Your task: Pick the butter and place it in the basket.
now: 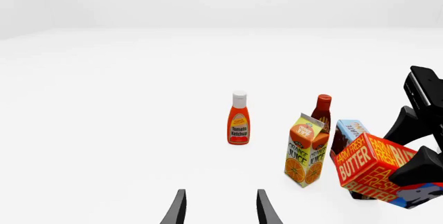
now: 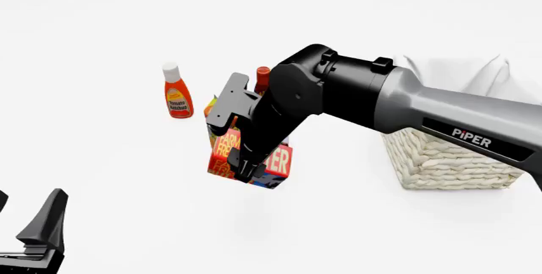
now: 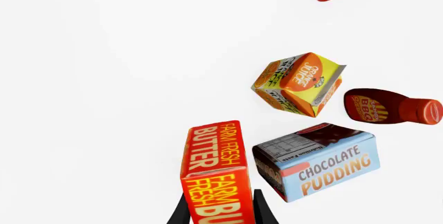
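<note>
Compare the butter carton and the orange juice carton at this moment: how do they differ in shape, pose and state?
The butter is a flat-ended rectangular carton; the orange juice carton has a gabled top. The butter is clamped in the right gripper and hangs tilted; in the left wrist view the juice stands upright on the table, untouched. The butter is red and orange with large lettering; the juice is orange and yellow with orange-slice pictures. Both are printed grocery cartons.

The butter hangs left of the basket, ketchup bottle farther left.

The right arm is showing a black shell lettered "PiPER" in white — black joints, black pincer.
</note>
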